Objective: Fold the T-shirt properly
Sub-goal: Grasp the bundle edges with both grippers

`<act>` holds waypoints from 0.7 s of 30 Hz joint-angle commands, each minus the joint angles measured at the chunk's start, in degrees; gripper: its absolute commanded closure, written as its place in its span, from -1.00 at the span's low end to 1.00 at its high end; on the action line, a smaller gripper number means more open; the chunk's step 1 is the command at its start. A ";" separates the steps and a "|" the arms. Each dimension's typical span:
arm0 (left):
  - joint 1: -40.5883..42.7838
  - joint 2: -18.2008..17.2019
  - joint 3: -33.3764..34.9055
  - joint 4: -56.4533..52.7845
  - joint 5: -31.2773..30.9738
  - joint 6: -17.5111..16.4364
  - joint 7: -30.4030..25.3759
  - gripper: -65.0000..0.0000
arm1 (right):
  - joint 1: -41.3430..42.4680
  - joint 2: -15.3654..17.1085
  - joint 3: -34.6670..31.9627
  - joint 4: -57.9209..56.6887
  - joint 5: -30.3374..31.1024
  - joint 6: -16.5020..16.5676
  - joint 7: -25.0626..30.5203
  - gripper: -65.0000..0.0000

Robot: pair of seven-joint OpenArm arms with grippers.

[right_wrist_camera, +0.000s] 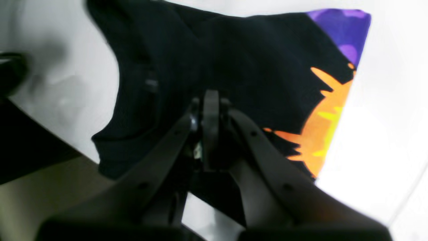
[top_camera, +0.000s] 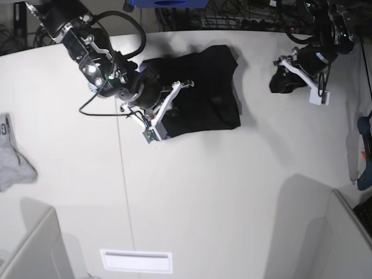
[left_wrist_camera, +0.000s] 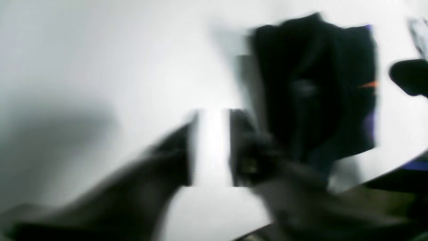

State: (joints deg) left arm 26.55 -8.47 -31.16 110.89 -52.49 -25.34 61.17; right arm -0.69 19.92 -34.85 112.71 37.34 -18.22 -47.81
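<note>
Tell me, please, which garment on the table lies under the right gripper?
The black T-shirt, under the right gripper; the small grey garment lies alone at the table's edge.

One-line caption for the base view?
Right end effector shut over the folded black T-shirt; left end effector off it, above the white table.

White table [top_camera: 192, 192] seen, seam running down left part. Small grey garment [top_camera: 13, 156] laid at left edge. Cables [top_camera: 244, 17] bunched beyond far edge.
</note>
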 commanded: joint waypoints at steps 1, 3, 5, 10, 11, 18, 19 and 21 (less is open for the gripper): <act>-0.57 0.34 1.05 0.71 -1.27 -0.37 -0.81 0.05 | 0.03 1.13 1.14 1.45 -0.02 0.06 1.35 1.00; -1.71 2.10 3.42 0.71 -1.27 -0.37 -0.90 -0.46 | -1.82 1.66 4.21 2.15 -0.02 0.06 1.79 1.00; -2.85 3.59 5.18 -0.17 -1.27 -0.37 -0.90 -0.79 | -3.31 1.75 7.82 2.42 0.06 0.15 1.79 1.00; -6.37 5.08 11.95 -5.70 -1.01 -0.37 -0.99 -0.90 | -6.74 1.84 16.17 2.68 0.06 5.87 2.85 1.00; -7.16 5.08 13.27 -7.37 -0.92 -0.37 -1.08 -0.90 | -7.97 1.66 18.37 2.68 0.06 7.89 3.90 1.00; -10.06 4.82 19.24 -17.05 -0.83 0.07 -7.41 -0.90 | -12.37 1.31 29.71 2.50 0.06 15.36 6.63 1.00; -10.41 4.82 20.39 -18.36 -0.83 0.24 -7.94 -0.89 | -12.72 1.31 30.59 2.50 0.06 15.80 6.63 1.00; -11.12 4.82 21.71 -20.56 -0.74 2.09 -8.38 -0.89 | -13.25 1.31 31.82 2.42 0.06 15.89 6.63 1.00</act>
State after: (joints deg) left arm 15.29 -3.49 -9.32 90.02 -53.98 -23.86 51.99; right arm -14.33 20.69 -3.44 114.26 37.12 -2.76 -42.19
